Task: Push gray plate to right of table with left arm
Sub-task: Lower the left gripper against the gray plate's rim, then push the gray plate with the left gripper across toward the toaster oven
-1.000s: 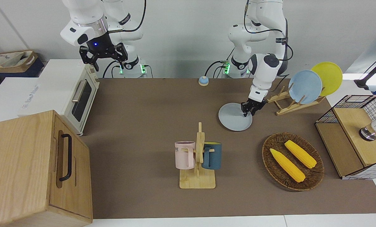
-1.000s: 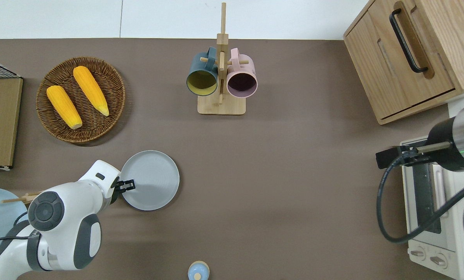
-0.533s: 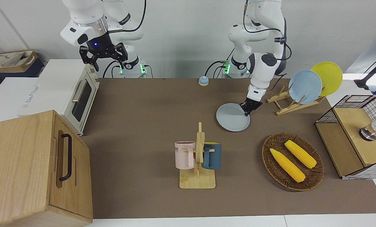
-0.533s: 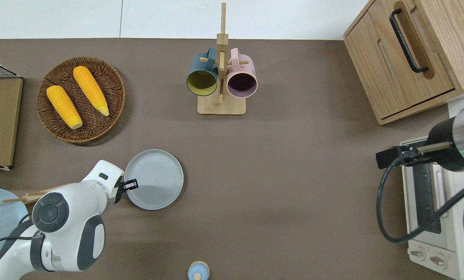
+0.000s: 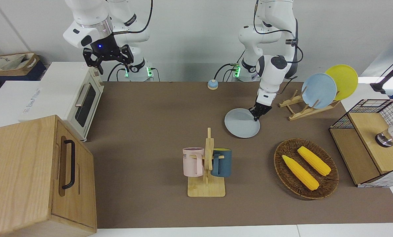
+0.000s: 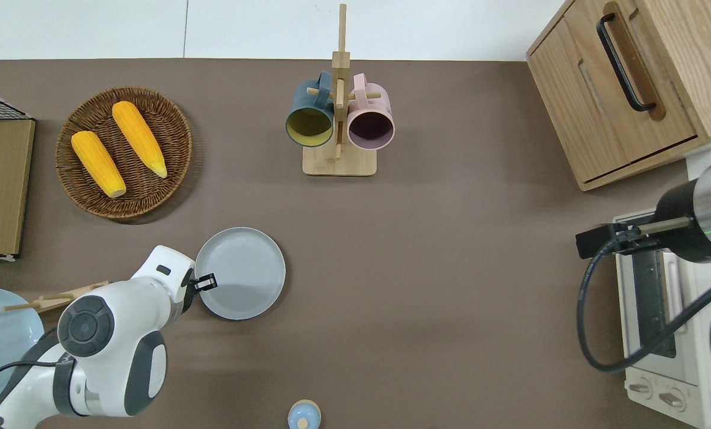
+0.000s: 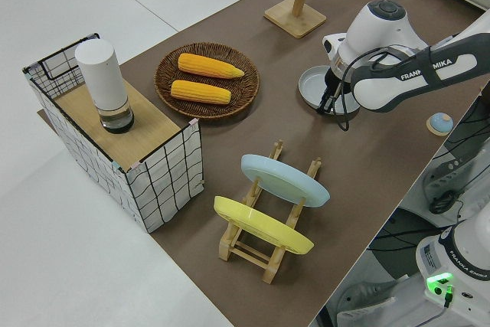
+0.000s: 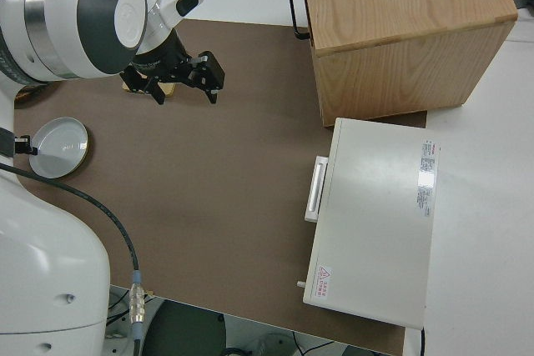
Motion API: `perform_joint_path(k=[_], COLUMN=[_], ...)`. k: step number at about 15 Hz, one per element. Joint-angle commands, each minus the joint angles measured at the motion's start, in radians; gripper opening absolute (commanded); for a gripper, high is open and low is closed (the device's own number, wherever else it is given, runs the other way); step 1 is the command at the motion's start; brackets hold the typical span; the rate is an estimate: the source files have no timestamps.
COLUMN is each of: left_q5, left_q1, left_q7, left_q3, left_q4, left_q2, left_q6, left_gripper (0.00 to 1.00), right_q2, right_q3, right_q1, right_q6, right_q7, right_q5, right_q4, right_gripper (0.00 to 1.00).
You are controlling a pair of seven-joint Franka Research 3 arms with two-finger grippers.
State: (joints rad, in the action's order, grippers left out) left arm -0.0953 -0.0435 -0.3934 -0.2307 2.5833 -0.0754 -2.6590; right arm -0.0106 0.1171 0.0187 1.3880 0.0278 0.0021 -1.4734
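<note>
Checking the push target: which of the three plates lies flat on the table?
The round pale gray plate, at the left gripper. The sky-blue plate and yellow plate stand in the wooden rack.

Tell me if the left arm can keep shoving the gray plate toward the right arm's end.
Probably yes: the left gripper is at the gray plate's rim, and bare table lies ahead; the mug rack stands farther from the robots.

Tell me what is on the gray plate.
The left gripper sits at the rim of the gray plate; nothing else lies on it. The fingertips touch the dish.
</note>
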Motion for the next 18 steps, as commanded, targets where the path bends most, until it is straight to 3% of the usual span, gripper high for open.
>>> perform_joint_path(k=[1, 4, 8, 11, 13, 16, 18], left_q5=[0.005, 0.009, 0.011, 0.022, 0.102, 0.323, 0.347], left_q1=[0.04, 0.077, 0.135, 0.189, 0.217, 0.281, 0.338], left_q7=[-0.1, -0.192, -0.366, -0.439, -0.554, -0.842, -0.936], left_q3=[-0.038, -0.065, -0.134, -0.139, -0.139, -0.144, -0.144], left_q4=[0.006, -0.003, -0.052, -0.078, -0.104, -0.172, -0.216], left_q2=[0.032, 0.037, 0.078, 0.101, 0.126, 0.218, 0.256], left_q6=[-0.022, -0.022, -0.018, -0.015, -0.012, -0.009, 0.004], left_gripper=[0.0, 0.0, 0.0, 0.0, 0.0, 0.0, 0.0], right_q2=[-0.006, -0.006, -0.006, -0.006, -0.006, -0.006, -0.006], right_q3=[0.015, 0.013, 0.015, 0.015, 0.015, 0.015, 0.013], right_q1=[-0.02, -0.02, -0.02, -0.02, -0.02, -0.02, -0.02], right_q6=[-0.012, -0.012, -0.014, -0.012, -0.012, -0.012, -0.012], right_q7=[0.001, 0.0, 0.0, 0.0, 0.0, 0.001, 0.0], right_q5=[0.01, 0.01, 0.01, 0.01, 0.01, 0.01, 0.01], right_q4=[0.004, 0.004, 0.004, 0.004, 0.004, 0.004, 0.004], right_gripper=[0.983, 0.983, 0.983, 0.983, 0.983, 0.983, 0.983])
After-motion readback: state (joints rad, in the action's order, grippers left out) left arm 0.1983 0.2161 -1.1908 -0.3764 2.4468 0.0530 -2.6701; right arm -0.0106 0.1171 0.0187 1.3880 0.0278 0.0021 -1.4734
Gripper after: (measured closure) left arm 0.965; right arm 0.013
